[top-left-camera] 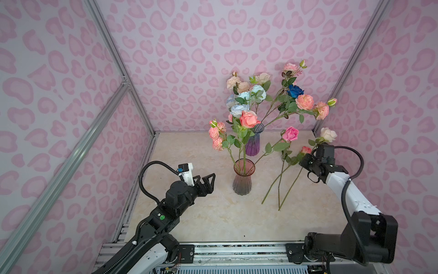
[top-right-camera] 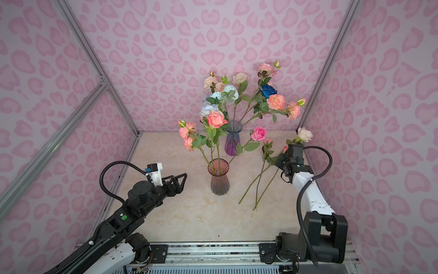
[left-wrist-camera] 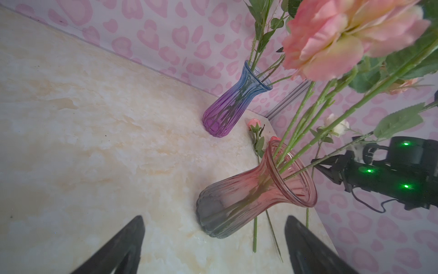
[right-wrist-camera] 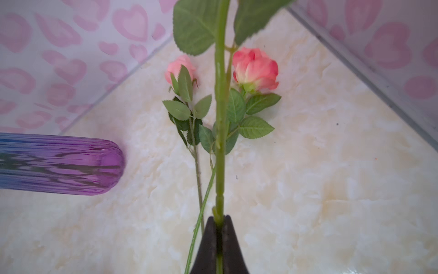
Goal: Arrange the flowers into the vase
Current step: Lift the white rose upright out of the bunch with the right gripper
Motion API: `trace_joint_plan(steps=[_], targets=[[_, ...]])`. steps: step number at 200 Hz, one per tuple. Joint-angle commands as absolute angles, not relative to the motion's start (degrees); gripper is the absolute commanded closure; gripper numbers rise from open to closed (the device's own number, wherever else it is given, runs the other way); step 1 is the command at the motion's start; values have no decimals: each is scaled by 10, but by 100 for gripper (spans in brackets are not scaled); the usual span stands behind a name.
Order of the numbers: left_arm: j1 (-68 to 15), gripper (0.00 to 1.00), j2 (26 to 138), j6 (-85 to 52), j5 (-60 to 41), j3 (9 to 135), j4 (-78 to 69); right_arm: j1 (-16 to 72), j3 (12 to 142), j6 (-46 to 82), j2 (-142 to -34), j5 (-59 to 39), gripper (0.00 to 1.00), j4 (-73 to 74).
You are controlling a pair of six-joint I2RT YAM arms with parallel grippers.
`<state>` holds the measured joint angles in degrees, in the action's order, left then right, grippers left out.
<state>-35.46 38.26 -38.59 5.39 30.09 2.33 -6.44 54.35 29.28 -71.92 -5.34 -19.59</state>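
A pink-to-grey glass vase [top-left-camera: 243, 176] [top-right-camera: 219, 180] [left-wrist-camera: 248, 197] stands mid-table with three flowers in it: a peach rose [top-left-camera: 248, 119], a ruffled pink spray [top-left-camera: 216, 136] and a pink rose [top-left-camera: 290, 134]. My left gripper [top-left-camera: 211, 182] [top-right-camera: 182, 181] [left-wrist-camera: 214, 218] hovers open to its left, empty. My right gripper [top-left-camera: 302, 163] [top-right-camera: 277, 161] [right-wrist-camera: 220, 217] is shut on the green stem [right-wrist-camera: 220, 132] of a cream rose [top-left-camera: 328, 134] [top-right-camera: 304, 134], held well above the table. Two small pink rosebuds [right-wrist-camera: 254, 68] [right-wrist-camera: 181, 68] lie under that stem.
A purple-blue vase [top-left-camera: 253, 144] [top-right-camera: 232, 142] [right-wrist-camera: 59, 163] stands behind the pink one, full of blooms including a deep blue rose [top-left-camera: 295, 91]. Long stems [top-left-camera: 272, 189] lie on the marble table [top-left-camera: 189, 213] right of the pink vase. Pink patterned walls close in three sides.
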Motion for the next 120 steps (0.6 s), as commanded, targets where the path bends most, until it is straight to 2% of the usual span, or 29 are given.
trace_joint_plan(steps=[1, 29, 50, 71, 93, 120], targets=[[-354, 7, 374, -394, 50, 307, 28, -52, 525, 283, -629, -53, 100, -184], [-354, 7, 360, -394, 62, 313, 40, 28, 513, 247, -506, -15, 100, -148], [-354, 7, 349, -393, 68, 321, 54, 90, 518, 230, -440, 35, 100, -147], [-354, 7, 340, -391, 72, 332, 69, 145, 526, 209, -389, 42, 100, -131], [-354, 7, 333, -394, 77, 337, 78, 205, 550, 202, -371, 39, 100, -98], [-354, 7, 327, -405, 79, 334, 76, 281, 593, 189, -402, 29, 100, -54]])
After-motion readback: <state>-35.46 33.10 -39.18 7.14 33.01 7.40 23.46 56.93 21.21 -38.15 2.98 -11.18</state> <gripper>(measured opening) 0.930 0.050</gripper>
